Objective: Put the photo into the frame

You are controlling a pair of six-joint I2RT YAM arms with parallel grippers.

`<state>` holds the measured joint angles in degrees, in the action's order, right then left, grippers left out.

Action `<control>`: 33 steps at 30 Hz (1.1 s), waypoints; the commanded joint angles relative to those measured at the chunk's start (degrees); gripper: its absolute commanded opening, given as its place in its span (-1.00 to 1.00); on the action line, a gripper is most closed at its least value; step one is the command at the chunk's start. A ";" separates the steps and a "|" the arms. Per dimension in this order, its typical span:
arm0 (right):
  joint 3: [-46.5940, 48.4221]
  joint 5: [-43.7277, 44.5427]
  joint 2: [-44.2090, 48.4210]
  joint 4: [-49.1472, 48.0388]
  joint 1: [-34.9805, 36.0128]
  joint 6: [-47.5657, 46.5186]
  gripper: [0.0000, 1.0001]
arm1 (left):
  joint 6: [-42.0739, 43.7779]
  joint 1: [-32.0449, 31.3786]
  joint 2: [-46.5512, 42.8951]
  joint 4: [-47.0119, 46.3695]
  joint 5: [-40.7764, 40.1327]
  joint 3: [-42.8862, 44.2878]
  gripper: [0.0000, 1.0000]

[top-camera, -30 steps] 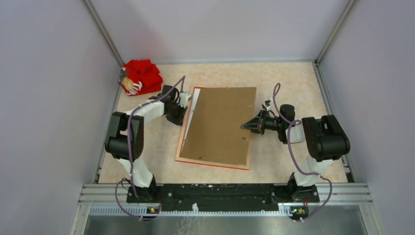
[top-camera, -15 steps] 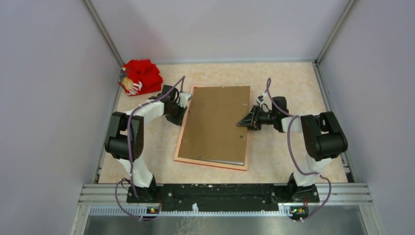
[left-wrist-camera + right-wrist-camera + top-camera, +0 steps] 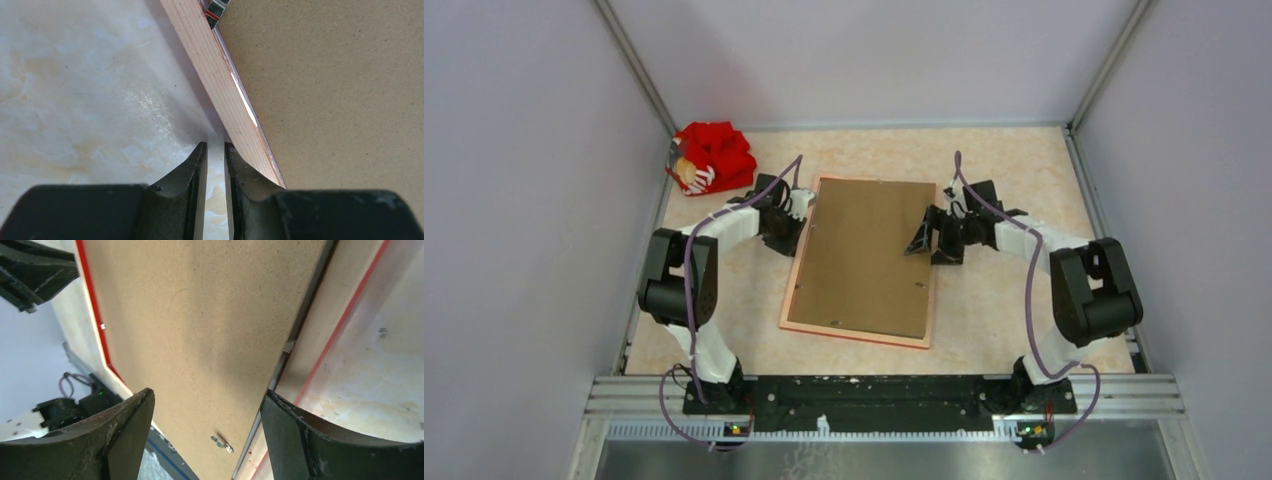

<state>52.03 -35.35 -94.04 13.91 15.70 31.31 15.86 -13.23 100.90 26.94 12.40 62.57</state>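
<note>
1. Left tool point(image 3: 215, 147): fingers nearly together with a thin gap, gripping nothing. The tips sit on the bench point(image 3: 1004, 310), just beside the frame's left rail.
2. Frame point(image 3: 796, 285): face down mid-bench, pale back up, with a brown backing board point(image 3: 869, 255) lying in it. Photo not visible, likely under the board; unconfirmed.
3. Right tool point(image 3: 205, 392): spread wide, empty, over the board's right edge.
4. Risk: a sideways push from the right could skate the frame, or tip the board and crease the print.
</note>
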 commanded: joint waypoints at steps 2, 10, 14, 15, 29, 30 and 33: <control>5.61 11.19 2.87 11.75 3.10 -5.27 0.53 | 0.49 -0.39 -0.72 -1.46 0.81 0.80 -0.49; 12.01 19.93 3.25 20.25 5.64 -7.40 0.56 | 0.49 -0.39 -0.84 -1.03 0.95 1.07 -0.50; 19.94 22.11 4.84 22.13 5.56 -7.11 0.50 | 0.50 -0.39 -0.61 -0.93 0.89 1.13 -0.50; 21.99 22.22 4.55 21.75 5.59 -6.83 0.37 | 0.49 -0.39 -0.62 -0.93 0.87 1.15 -0.50; 36.43 35.09 -16.38 17.38 1.46 -3.06 -0.70 | 0.16 -0.39 -2.39 0.89 3.87 2.36 -0.50; 36.01 34.85 -16.81 16.59 0.95 -2.82 -0.68 | 0.17 -0.39 -2.45 0.99 4.19 2.43 -0.50; 36.55 35.09 -18.56 15.65 0.36 -2.77 -0.65 | 0.12 -0.38 -2.34 1.01 4.56 2.60 -0.50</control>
<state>86.98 -3.01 -112.31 31.46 17.37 27.35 16.03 -13.21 100.86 27.70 13.32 63.00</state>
